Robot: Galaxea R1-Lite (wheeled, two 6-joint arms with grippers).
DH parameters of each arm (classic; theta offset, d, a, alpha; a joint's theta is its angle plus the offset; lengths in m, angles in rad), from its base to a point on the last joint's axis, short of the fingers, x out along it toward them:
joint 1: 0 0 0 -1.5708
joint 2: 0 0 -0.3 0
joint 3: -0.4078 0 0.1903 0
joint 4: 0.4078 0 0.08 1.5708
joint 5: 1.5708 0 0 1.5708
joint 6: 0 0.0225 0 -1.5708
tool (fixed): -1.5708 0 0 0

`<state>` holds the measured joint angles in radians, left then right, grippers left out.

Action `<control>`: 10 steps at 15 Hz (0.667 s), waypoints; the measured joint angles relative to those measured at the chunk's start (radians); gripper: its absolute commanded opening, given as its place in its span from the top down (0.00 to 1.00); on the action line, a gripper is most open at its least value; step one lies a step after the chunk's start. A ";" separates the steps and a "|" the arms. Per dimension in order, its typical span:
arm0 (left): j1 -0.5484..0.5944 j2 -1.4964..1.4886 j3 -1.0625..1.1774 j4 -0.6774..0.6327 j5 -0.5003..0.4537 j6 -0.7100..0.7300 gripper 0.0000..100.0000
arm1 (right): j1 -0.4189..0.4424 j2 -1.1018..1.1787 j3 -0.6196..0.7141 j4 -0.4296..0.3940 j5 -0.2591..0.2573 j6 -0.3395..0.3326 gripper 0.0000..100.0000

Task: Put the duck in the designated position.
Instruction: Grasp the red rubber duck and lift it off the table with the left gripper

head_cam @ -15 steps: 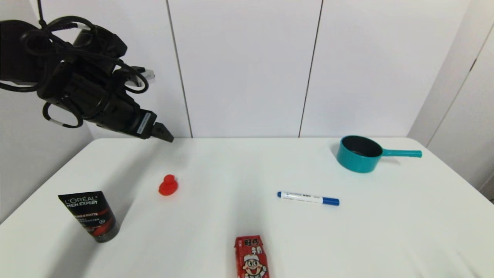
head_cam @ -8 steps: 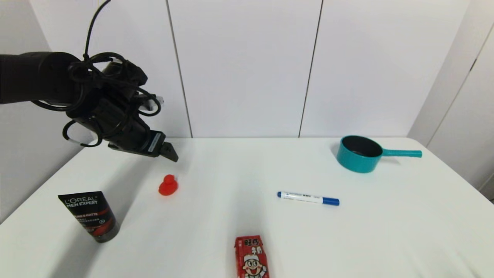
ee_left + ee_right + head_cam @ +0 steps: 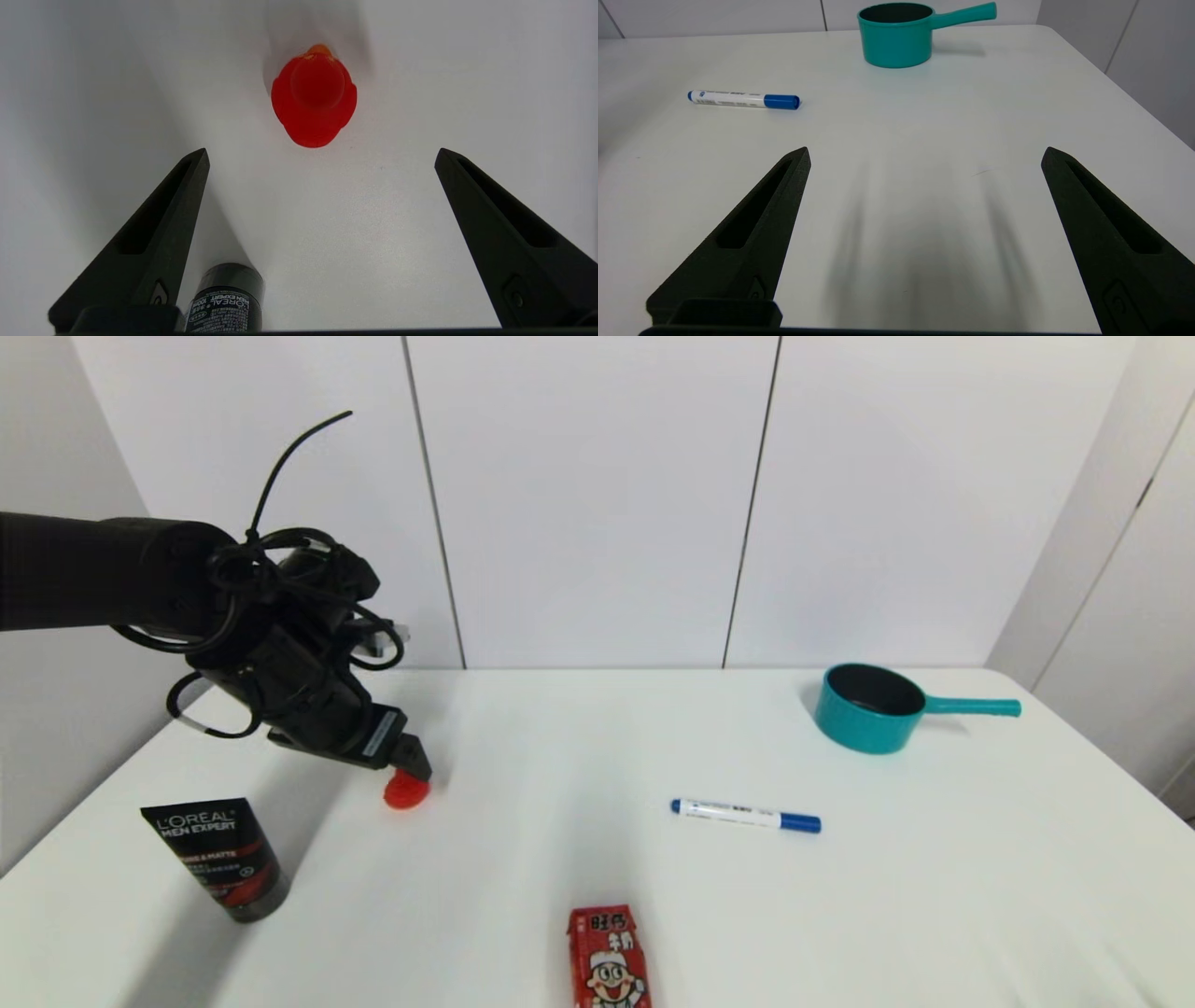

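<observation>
Nearest me, my right hand (image 3: 924, 154) is parked low over the right part of the worktop (image 3: 934, 877), fingers spread wide and holding nothing. The milk carton (image 3: 609, 957) stands at the near edge, the black tube (image 3: 217, 859) at near left.

Farther out on the left, my left hand (image 3: 322, 156) has dropped in the last second from higher up to just over the duck (image 3: 407, 791). That tells me the approach is nearly done and the grasp comes next. Its fingers are released, spread wide. The duck sits upright on the worktop, untouched, a little beyond the fingertips and centred between them.

Beyond lie the marker (image 3: 745, 816) and, far right, the teal pot (image 3: 868, 709).
</observation>
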<state>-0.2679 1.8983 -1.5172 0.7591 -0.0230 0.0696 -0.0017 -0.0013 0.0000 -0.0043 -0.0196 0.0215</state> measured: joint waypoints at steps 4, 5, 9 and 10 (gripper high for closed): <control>-0.008 0.003 0.110 -0.148 0.037 0.001 0.00 | 0.000 0.000 0.000 0.000 0.000 0.000 0.00; -0.009 0.007 0.136 -0.205 0.038 0.000 0.00 | 0.000 0.000 0.000 0.000 0.000 0.000 0.00; -0.010 0.023 0.169 -0.256 0.040 0.000 0.00 | 0.000 0.000 0.000 0.000 0.000 0.000 0.00; -0.011 0.025 0.175 -0.255 0.039 0.001 0.00 | 0.000 0.000 0.000 0.000 0.000 0.000 0.00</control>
<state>-0.2785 1.9234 -1.3426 0.5040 0.0164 0.0702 -0.0017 -0.0013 0.0000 -0.0038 -0.0200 0.0215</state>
